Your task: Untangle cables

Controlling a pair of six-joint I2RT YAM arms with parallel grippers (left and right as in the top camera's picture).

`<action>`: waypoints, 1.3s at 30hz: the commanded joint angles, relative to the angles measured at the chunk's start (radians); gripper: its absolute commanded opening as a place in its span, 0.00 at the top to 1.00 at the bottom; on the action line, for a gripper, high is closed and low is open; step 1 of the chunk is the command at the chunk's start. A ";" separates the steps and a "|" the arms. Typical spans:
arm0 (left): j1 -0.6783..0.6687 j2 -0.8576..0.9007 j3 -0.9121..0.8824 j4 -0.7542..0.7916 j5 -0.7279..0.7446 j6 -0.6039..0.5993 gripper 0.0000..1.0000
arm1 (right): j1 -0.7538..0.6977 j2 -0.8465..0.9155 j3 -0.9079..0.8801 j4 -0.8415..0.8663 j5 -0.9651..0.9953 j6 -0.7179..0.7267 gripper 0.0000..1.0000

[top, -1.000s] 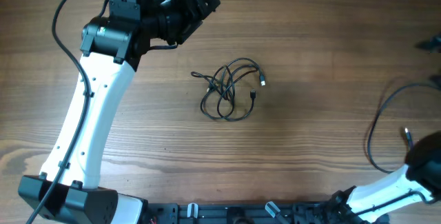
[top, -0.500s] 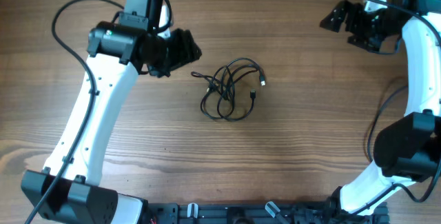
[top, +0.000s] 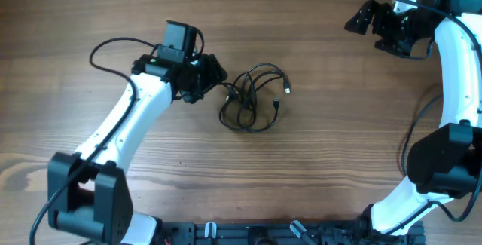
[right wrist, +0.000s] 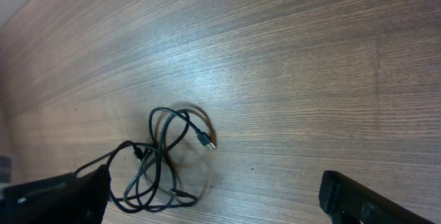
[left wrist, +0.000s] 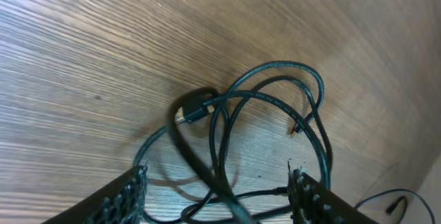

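From overhead, the cables (top: 252, 98) lie as one loose knot of loops near the middle of the surface (top: 339, 139). The left hand (top: 213, 79) sits just beside the knot's left edge, while the right hand (top: 370, 30) hangs well apart at the far right corner, so the left arm is much the nearer. The knot has no strong long axis; a bend of cable sticks out leftward toward the left hand, and two tips face right. In the left wrist view, the left hand (left wrist: 217, 196) stands open, its fingers (left wrist: 127, 193) apart with strands crossing the gap but nothing pinched, a plug end (left wrist: 191, 112) lying just ahead. In the right wrist view, the right hand (right wrist: 207, 203) is spread wide and empty, the cables (right wrist: 162, 158) down on the surface towards its left finger, a light tip (right wrist: 204, 140) pointing right.
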 commanded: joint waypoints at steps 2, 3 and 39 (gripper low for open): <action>-0.042 0.051 -0.012 0.027 -0.010 -0.041 0.47 | 0.001 -0.034 0.005 -0.002 0.005 0.005 0.00; -0.043 0.051 -0.012 0.031 -0.010 -0.042 0.57 | 0.001 -0.034 0.005 -0.003 0.011 0.007 0.00; -0.058 -0.476 0.130 0.416 0.051 -0.067 0.96 | 0.071 -0.034 0.005 0.008 0.010 0.006 0.00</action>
